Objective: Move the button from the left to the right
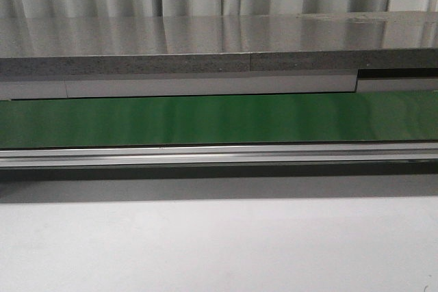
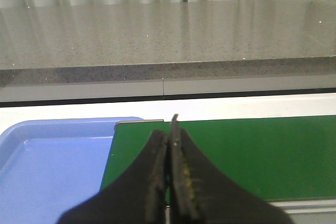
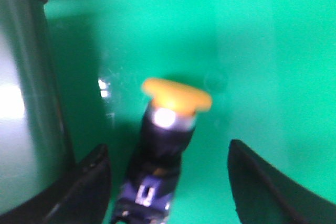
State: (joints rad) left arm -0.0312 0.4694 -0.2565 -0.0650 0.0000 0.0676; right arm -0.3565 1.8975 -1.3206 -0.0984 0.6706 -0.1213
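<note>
The button (image 3: 165, 140) lies on its side on the green belt (image 3: 252, 51) in the right wrist view, with its yellow-orange cap (image 3: 177, 96) pointing away and its black body with light markings nearer the wrist. My right gripper (image 3: 168, 174) is open, with one dark finger on each side of the button's body and not touching it. My left gripper (image 2: 170, 145) is shut and empty, held over the end of the green belt (image 2: 262, 150). Neither gripper nor the button shows in the front view.
A blue tray (image 2: 47, 166) sits beside the belt's end under my left gripper. A grey metal cylinder (image 3: 26, 103) stands close beside the button. The front view shows the belt (image 1: 219, 120), its aluminium rail (image 1: 219, 154), a white table (image 1: 219, 244) and a grey counter (image 1: 205, 42) behind.
</note>
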